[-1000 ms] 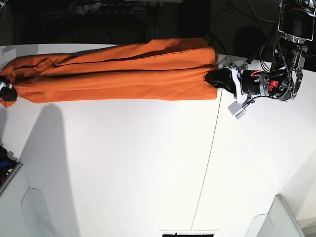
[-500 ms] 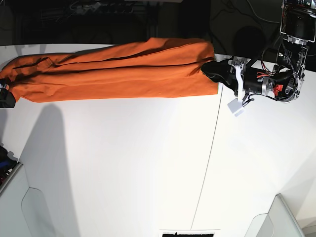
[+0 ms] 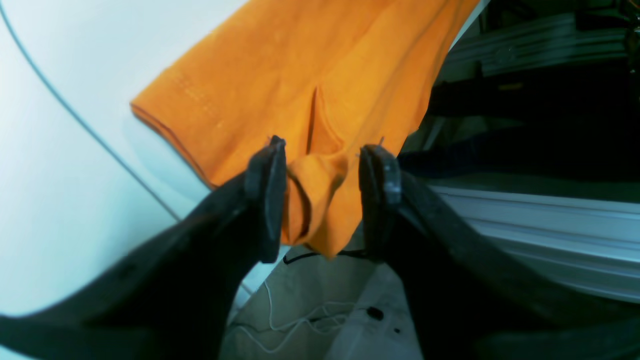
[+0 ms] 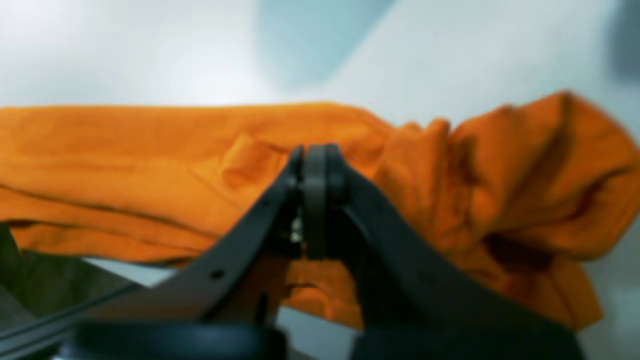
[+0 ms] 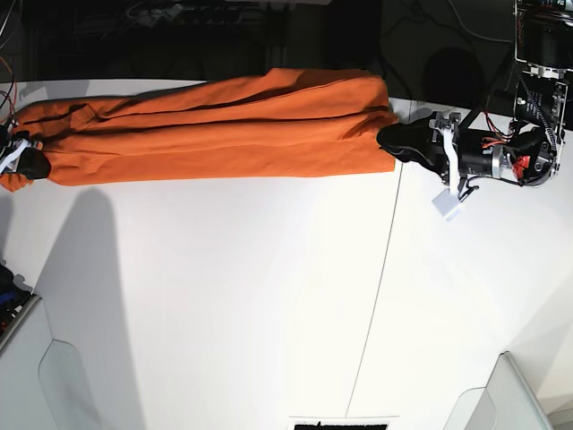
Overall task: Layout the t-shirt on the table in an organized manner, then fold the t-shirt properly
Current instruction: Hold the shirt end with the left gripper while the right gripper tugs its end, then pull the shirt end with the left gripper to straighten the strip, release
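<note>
While the t-shirt (image 5: 206,130) is lying drawn out in a long, narrow band along the far edge of the table (image 5: 269,296), both arms are working its two ends, so the job looks to be in the laying-out stage, with no proper fold begun. At the right end the left gripper (image 3: 322,200) is standing with its jaws spread, a bunched corner of orange cloth sitting between them but not squeezed, part of it drooping past the table edge. At the left end the right gripper (image 4: 315,175) is showing its jaws pressed together in front of the crumpled fabric; that view is blurred, and I cannot tell whether any cloth is caught between them. Next, I judge, each end is needing a firm pinch before the shirt is being pulled toward the near side and spread flat.
</note>
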Tool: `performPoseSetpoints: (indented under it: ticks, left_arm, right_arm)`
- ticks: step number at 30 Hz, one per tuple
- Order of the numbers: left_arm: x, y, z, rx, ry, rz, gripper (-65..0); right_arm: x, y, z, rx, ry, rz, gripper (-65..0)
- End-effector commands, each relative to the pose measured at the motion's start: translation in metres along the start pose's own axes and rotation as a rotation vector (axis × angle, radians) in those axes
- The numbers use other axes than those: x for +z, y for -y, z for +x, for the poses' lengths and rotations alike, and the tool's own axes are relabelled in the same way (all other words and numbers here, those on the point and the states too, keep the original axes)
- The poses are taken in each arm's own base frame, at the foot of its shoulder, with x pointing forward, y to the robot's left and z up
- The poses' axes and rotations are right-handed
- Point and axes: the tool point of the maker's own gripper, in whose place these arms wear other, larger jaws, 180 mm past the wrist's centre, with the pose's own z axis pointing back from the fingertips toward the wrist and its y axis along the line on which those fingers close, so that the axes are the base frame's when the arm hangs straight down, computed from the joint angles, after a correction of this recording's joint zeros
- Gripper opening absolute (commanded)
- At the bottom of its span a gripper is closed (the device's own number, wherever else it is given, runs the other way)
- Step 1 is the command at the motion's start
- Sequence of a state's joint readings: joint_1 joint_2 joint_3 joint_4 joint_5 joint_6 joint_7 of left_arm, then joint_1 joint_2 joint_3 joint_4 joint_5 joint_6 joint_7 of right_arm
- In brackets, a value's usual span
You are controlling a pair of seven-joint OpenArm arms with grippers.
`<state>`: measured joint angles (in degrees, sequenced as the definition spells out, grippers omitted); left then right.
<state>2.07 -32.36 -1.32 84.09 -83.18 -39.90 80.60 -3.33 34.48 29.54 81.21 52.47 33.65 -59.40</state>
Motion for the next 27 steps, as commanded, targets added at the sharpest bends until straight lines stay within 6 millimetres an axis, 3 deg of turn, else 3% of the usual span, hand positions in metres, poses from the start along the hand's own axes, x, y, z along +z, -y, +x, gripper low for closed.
performPoseSetpoints:
  ticks: [1,6,9,11,16,20,23,24,27]
  left_arm:
    - [0.014,0.003,0.021,-0.043,0.061,0.008,-38.0]
    - [0.041,-0.005,0.038,-0.056,0.151,0.067,-37.9]
    - [0.049,-0.005,0.03,-0.061,0.138,0.091,-37.9]
    - [0.045,0.008,0.022,-0.095,0.116,0.083,-37.9]
    - [0.021,0.057,0.005,-0.194,0.079,0.006,-38.0]
    - [-0.009,0.084,-0.02,-0.162,0.04,-0.1,-38.0]
    - [-0.031,0.102,-0.023,-0.149,0.041,-0.177,-38.0]
    - [-0.037,0.105,-0.023,-0.142,0.042,-0.192,-38.0]
    - [-0.054,0.085,-0.032,-0.124,0.02,-0.103,-38.0]
  right_arm:
    - [0.006,0.002,0.015,0.031,0.032,-0.007,-65.0]
    - [0.004,0.001,0.013,0.035,0.022,-0.004,-65.0]
    - [0.004,0.005,0.012,0.044,0.014,-0.024,-65.0]
    - [0.004,0.008,0.011,0.049,0.01,-0.042,-65.0]
    - [0.002,0.012,0.007,0.027,0.008,-0.043,-65.0]
    - [0.0,0.017,0.0,0.0,-0.004,-0.044,-65.0]
    - [-0.002,0.021,-0.001,-0.021,0.004,-0.045,-65.0]
    - [-0.002,0.021,-0.001,-0.023,0.005,-0.045,-65.0]
    - [-0.002,0.021,-0.002,-0.022,0.001,-0.047,-65.0]
